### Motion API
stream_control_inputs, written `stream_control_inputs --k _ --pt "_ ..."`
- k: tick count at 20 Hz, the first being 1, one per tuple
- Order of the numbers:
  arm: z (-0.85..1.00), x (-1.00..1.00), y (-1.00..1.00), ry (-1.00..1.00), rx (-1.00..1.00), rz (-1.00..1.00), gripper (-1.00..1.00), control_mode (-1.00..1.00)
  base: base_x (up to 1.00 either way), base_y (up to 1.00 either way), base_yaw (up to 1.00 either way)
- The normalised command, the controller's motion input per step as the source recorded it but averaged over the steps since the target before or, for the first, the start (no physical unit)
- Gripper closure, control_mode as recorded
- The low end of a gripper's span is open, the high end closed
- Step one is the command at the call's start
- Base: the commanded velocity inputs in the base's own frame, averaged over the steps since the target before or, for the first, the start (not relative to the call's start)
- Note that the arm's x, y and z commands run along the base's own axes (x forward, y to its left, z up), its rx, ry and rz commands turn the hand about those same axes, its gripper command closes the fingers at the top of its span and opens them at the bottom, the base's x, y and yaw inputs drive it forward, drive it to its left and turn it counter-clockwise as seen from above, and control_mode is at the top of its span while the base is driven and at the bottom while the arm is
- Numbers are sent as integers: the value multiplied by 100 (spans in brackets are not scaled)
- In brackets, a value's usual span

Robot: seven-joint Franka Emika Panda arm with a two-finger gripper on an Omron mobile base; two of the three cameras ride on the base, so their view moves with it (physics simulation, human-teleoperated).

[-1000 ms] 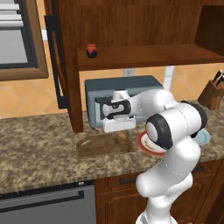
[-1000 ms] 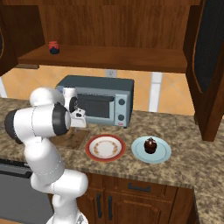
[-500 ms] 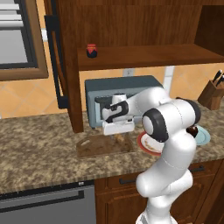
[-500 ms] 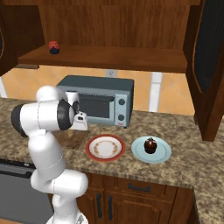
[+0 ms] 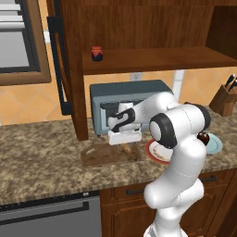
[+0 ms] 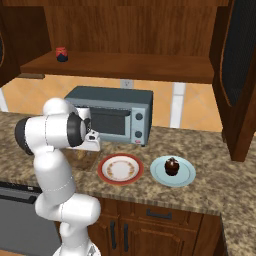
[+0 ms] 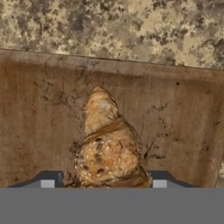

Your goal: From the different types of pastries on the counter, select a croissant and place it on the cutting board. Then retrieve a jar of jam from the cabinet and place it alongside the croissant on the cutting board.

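- Left base view: the gripper (image 5: 124,142) hung low over the right end of the cutting board (image 5: 99,154), with the croissant (image 5: 126,148) a small tan shape right under it, at or just above the board. The jar of jam (image 5: 96,53) stood on the shelf of the open cabinet (image 5: 139,28), untouched — so I judged the second half of the task not yet begun. The toaster oven (image 5: 104,99) sat behind the arm, the red-rimmed plate (image 5: 153,152) just right of the board.
- Right base view: the arm's bulk hid most of the board and the croissant; the jar showed at the shelf's left end, well apart from the hand. This side gave what the left did not — a clear look at the round dark brown pastry (image 6: 171,165) on its pale blue plate (image 6: 184,176), and the bare red-rimmed plate, all on the counter (image 6: 215,175).
- Hand view: the croissant lay over the board's dark wood, its near end between the two finger tips (image 7: 47,183). Tips flanked it closely; whether they clamped it or had let go, I could not tell. First step judged nearly done, release unconfirmed.
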Motion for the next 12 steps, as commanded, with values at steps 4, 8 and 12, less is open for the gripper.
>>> stream_control_inputs --k 4,8,12 --pt "-36 6 14 0 0 -1 -100 -100 0 0 0" --pt "-27 2 8 0 0 -1 -100 -100 0 0 0" --pt "-13 0 1 0 0 -2 -100 -100 0 0 0"
